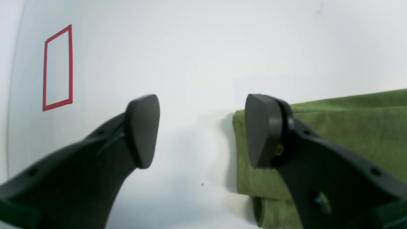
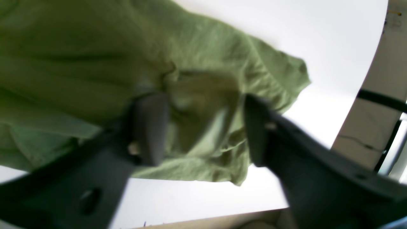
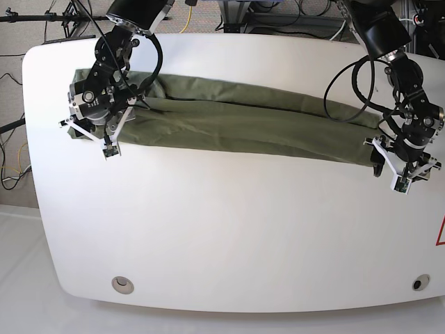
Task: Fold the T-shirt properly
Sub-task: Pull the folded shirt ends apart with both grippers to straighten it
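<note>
The olive-green T-shirt (image 3: pixel 236 122) lies folded lengthwise into a long band across the white table, from far left to right. My right gripper (image 3: pixel 92 133) is over the shirt's left end. In the right wrist view it (image 2: pixel 202 127) is open, with bunched cloth (image 2: pixel 203 105) below and between its fingers; the view is blurred. My left gripper (image 3: pixel 400 170) is at the shirt's right end. In the left wrist view it (image 1: pixel 203 133) is open and empty, one finger (image 1: pixel 264 130) over the end edge of the shirt (image 1: pixel 334 127), the other finger (image 1: pixel 143 130) over bare table.
A red tape rectangle (image 1: pixel 58 68) is on the table beyond my left gripper; a red mark (image 3: pixel 441 233) shows at the base view's right edge. Two round holes (image 3: pixel 123 283) (image 3: pixel 417 283) sit near the table's front edge. Cables and stands lie behind the table.
</note>
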Controlling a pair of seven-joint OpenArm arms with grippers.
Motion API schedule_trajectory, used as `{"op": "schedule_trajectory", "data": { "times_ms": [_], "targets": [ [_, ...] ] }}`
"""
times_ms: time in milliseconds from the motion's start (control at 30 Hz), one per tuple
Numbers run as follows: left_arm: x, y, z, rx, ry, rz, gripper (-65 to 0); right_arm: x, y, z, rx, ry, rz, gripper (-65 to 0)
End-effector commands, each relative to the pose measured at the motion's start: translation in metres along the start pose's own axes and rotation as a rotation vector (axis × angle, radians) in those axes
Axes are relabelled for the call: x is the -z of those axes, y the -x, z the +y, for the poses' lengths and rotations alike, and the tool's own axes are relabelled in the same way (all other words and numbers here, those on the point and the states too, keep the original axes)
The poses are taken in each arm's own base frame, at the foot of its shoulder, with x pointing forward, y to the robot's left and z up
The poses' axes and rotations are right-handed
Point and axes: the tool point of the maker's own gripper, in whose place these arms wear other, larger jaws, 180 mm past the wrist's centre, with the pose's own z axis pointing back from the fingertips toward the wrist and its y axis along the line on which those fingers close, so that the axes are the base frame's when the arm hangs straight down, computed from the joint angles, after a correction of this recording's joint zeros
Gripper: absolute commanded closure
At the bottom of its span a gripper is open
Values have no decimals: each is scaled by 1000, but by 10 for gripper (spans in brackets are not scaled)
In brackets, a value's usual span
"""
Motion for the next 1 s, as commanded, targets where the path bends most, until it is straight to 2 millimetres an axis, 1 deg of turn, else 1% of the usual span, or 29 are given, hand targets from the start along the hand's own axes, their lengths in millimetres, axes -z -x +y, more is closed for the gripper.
{"op": "schedule_trajectory", "data": {
  "times_ms": [0,67,100,300,500,833,967],
  "targets": [
    [-4,-18,11,9,-26,-56,-400,-6,-8,-7,3,24,-30,-538],
    [-4,-18,11,9,-26,-56,-400,-6,-9,-7,3,25,-31,-576],
    [-4,-18,11,9,-26,-56,-400,-6,-9,-7,3,25,-31,-584],
    [-5,-18,11,8,-27,-56,-400,-6,-11,-8,5,24,-37,-566],
    [-5,-18,12,9,-28,-56,-400,-7,-13,-9,8,27,-43,-564],
    [-5,-18,12,9,-28,-56,-400,-11,-29,-17,19,44,-81,-564],
    [-6,-16,17,0,-40,-53,-400,-12,-33,-19,20,49,-91,-564]
  ]
}}
